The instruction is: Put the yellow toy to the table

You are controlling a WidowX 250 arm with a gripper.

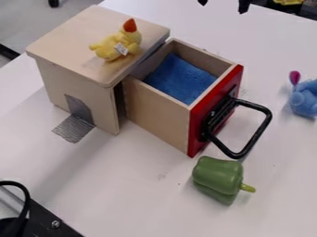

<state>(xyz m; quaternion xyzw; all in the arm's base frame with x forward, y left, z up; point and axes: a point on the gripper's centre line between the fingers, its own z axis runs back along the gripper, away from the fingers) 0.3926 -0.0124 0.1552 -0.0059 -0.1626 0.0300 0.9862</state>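
Note:
The gripper (223, 3) is at the top edge, right of centre, with two black fingertips apart and nothing seen between them. Well away from it, the yellow toy (117, 45), a plush with an orange tip and a white tag, lies on the wooden top of the small cabinet (74, 32). Around the cabinet spreads the white table (142, 190).
The cabinet's drawer (155, 109) is pulled out, a blue cloth (180, 78) inside and a black handle (261, 134) on its red front. A green pepper (219, 179) lies below the handle. A blue plush (304, 98) is at the right edge.

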